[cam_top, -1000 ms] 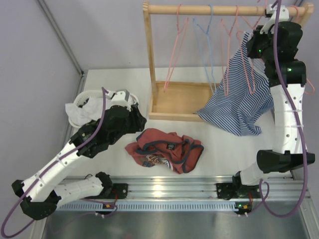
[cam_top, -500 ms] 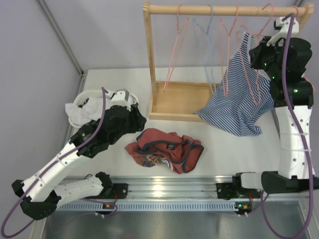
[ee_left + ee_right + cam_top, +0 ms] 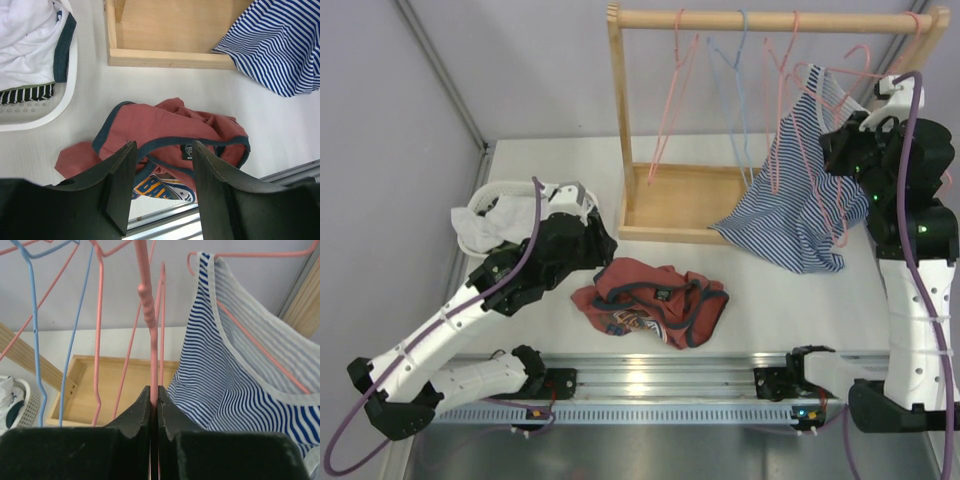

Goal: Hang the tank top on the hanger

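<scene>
The rust-red tank top [image 3: 650, 300] lies crumpled on the table near the front rail, with its navy trim and blue-and-white print showing in the left wrist view [image 3: 165, 125]. My left gripper [image 3: 602, 243] is open and empty, hovering just left of and above the shirt [image 3: 162, 150]. My right gripper [image 3: 842, 150] is shut on the thin pink hanger [image 3: 860, 52], held up at the right end of the rack. In the right wrist view the hanger's wire [image 3: 150, 325] runs straight up from my closed gripper [image 3: 154, 390].
A blue-and-white striped tank top [image 3: 800, 200] hangs on another pink hanger beside my right gripper [image 3: 240, 385]. The wooden rack [image 3: 680, 205] carries several pink hangers and a light blue hanger [image 3: 735, 90]. A white basket of clothes [image 3: 480, 195] stands at the left.
My right arm has moved down and toward the near side, away from the rail, with the pink hanger in its jaws. The left arm has shifted only slightly.
</scene>
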